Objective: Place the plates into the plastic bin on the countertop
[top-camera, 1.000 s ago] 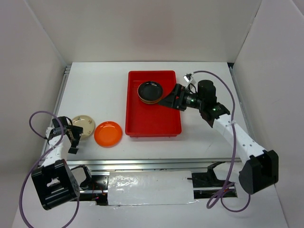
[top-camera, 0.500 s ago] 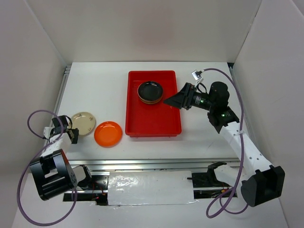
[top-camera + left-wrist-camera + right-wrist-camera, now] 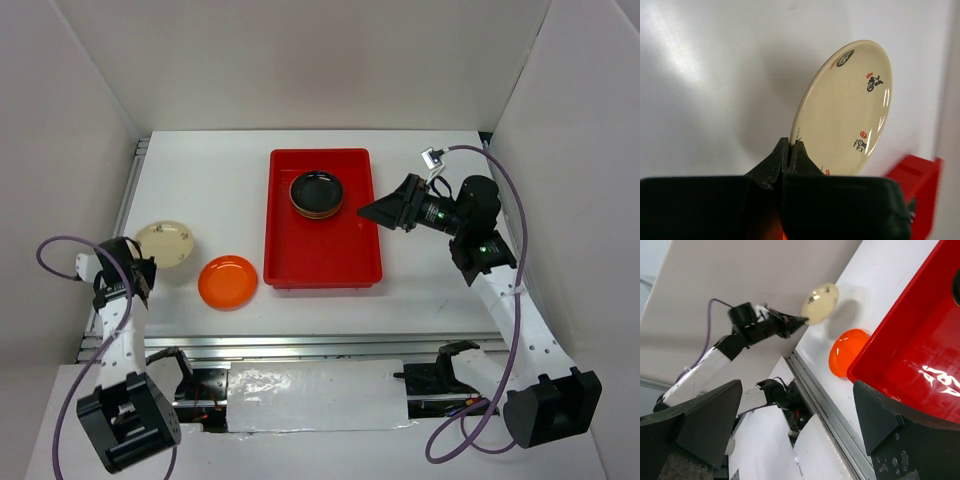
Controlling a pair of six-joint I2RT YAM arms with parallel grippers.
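Presently the cream plate (image 3: 847, 107) is pinched by its near rim in the left claw (image 3: 790, 150), whose jaws are closed tight on the edge. The plate juts out past the fingertips, tilted on edge, and its shadow on the surface suggests it is held clear. Step in hand, as judged: carrying this plate to the bin. The orange plate (image 3: 227, 281) lies flat to the right of that claw, between it and the bin (image 3: 322, 284), which sits further right again. The next move calls for swinging the claw rightward over the orange plate and the bin's left rim, levelling the plate, then releasing low; the thin rim grip could slip if the swing is sharp. A stack (image 3: 317, 192) with a black plate on top occupies the bin's far end, just ahead of the right claw (image 3: 372, 212), which hovers over the bin's right rim, jaws spread wide and holding nothing. Two plates are judged outstanding. The countertop (image 3: 210, 180) is flat, white and glossy enough to show glare; white walls (image 3: 300, 60) close it on three sides, and a metal rail (image 3: 300, 343) runs along the near edge.
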